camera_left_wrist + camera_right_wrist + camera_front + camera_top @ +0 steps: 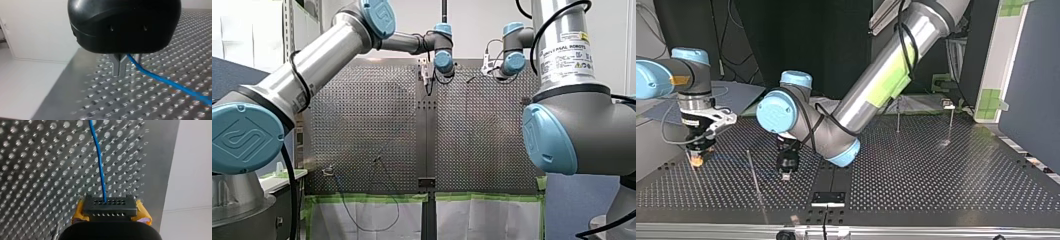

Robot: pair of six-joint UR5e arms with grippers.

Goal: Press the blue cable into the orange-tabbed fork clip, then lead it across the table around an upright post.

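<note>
Firmly pinched: blue cable (100,167) in my right gripper

It curves over the perforated metal table (936,170), clamped in my right gripper (110,207) (yellow pads (79,212)) and beside the metal fingers (119,66) of my left gripper (128,62). A thin upright post (755,177) stands near them; a farther post (898,114), well apart.

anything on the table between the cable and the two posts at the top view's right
Nothing visible on the table between my left gripper, with the cable by it, and those posts; only my left arm hangs above that stretch.
</note>
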